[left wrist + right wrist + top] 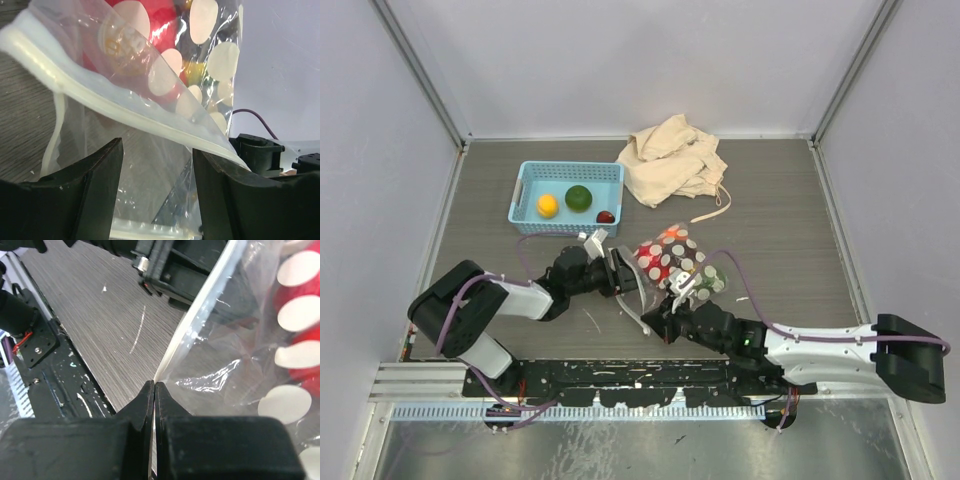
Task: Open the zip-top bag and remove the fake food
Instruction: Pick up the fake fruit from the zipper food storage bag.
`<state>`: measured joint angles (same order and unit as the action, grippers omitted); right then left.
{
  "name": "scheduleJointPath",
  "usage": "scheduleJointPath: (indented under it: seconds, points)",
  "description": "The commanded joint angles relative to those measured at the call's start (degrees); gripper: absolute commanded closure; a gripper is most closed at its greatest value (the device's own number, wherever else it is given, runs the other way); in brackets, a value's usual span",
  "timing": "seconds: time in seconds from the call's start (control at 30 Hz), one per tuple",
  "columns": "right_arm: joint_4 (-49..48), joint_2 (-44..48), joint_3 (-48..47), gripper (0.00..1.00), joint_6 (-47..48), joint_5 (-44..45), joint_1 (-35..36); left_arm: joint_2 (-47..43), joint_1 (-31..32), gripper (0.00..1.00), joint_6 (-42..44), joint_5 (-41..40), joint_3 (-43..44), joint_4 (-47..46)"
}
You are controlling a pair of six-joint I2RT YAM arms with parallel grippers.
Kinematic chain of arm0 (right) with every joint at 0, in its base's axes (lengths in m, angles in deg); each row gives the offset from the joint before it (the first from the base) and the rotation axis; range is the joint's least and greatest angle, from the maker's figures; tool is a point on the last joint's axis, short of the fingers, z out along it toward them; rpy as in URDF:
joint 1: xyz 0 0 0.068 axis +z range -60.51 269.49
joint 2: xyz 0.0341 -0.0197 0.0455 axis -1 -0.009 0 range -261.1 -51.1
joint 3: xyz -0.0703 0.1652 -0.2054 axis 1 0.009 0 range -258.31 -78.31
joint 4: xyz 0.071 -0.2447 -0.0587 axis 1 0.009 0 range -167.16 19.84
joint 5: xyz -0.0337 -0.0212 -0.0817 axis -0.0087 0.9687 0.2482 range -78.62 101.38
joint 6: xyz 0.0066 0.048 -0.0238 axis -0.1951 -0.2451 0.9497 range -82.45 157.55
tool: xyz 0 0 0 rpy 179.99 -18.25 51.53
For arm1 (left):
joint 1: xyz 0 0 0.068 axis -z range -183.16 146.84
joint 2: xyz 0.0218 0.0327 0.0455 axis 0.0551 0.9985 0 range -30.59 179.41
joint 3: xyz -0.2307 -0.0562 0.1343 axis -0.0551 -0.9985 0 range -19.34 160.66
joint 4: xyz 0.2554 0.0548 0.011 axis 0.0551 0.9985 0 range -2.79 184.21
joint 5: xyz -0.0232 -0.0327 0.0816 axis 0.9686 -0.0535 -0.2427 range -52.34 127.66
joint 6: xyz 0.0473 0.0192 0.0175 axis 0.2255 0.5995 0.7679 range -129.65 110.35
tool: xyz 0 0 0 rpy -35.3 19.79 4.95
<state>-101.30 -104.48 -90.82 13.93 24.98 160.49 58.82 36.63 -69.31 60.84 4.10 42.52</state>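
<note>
A blue basket (pixel 525 182) is seen near the back left corner of the worktop (pixel 790 220). Three round toys are lying in it: a yellow ball (pixel 548 205), a green ball (pixel 579 197) and a small dark red ball (pixel 606 216).

In front of the basket, toward the middle of the worktop, the left gripper (pixel 620 272) (pixel 156 155) is found at the left side of the zip-top bag (pixel 672 262) (pixel 165 75) (pixel 260 355). Its jaws are spread apart. Clear plastic from the bag is hanging in the gap between them. The white zip strip (pixel 125 107) (pixel 200 310) runs across just above the fingers (pixel 95 180). Whether the plastic is touched by them cannot be told.

The bag is lying in the middle of the worktop and is covered with white dots. Fake food (pixel 655 252) can be seen inside it, red at the left and green at the right.

A beige cloth bag (pixel 670 160) is crumpled near the middle of the back edge, apart from the dotted bag.

The right gripper (pixel 662 316) (pixel 154 386) is placed at the front side of the bag, near the front edge. Its jaws are pressed together, and the end of the zip strip is pinched between them.
</note>
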Motion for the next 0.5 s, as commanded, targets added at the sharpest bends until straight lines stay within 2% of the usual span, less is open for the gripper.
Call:
scheduleJointPath:
  seconds: [0.0, 0.23, 0.27, 0.37, 0.47]
  points:
    - [-6.85, -1.45, -4.42, 0.99, 2.44, -1.61, 1.36, 0.12, 0.26, 0.42, -0.18, -1.39, 0.93, -5.13]
    - [-6.08, -3.96, -6.87, 0.98, 3.19, -3.52, 1.86, 2.03, 0.28, 0.41, -0.59, -1.78, 0.35, -7.46]
    - [-5.08, -3.94, -7.17, 0.95, 3.14, -3.24, 1.84, 2.41, 0.21, 0.42, -0.74, -1.55, 0.37, -7.95]
    - [-2.32, -1.14, -6.93, 0.75, 3.14, -2.23, 1.86, 3.21, 0.28, 0.42, -1.07, -1.26, 0.37, -9.04]
    - [1.28, 5.39, -5.97, 0.68, 3.88, -1.67, 1.79, 3.54, 0.27, 0.42, -1.01, -1.02, 0.46, -9.32]
